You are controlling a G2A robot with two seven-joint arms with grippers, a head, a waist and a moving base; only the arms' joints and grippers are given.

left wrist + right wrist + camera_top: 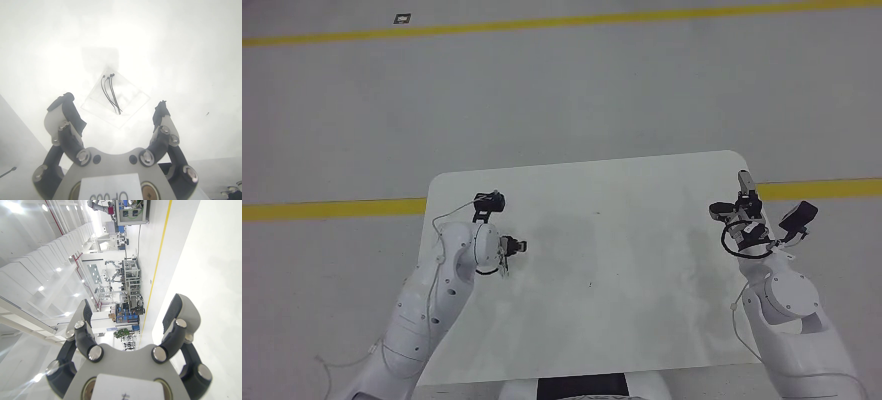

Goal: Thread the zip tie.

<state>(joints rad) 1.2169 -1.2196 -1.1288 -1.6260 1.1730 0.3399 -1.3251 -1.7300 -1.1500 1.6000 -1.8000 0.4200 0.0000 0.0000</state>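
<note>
Left end effector (499,224) hangs over the bench (642,200), just inside its left edge. Fingers (72,113) spread wide, nothing between them. In the left wrist view (113,102) the gap between the fingers frames the work area on the bench surface.

Right end effector (772,200) sits at the bench's right edge, partly over the floor. Its fingers are also parted with nothing held. Right wrist view (130,308) looks out past the bench edge into the hall.

Bench: white top, rounded corners.

Yellow stripe (342,208) on the floor runs behind the bench on both sides; it also shows in the right wrist view (160,247).

Clear square sheet (132,94) lies flat on the bench, one corner turned toward the left end effector, apart from both fingers.

Zip ties (113,92): black, four heads counted, lying on the clear square sheet side by side. Heads sit at the end away from the left end effector and tails draw together at the near end. All loose, none threaded.

Dark speck (207,113) on the bench, off to one side of the sheet.
</note>
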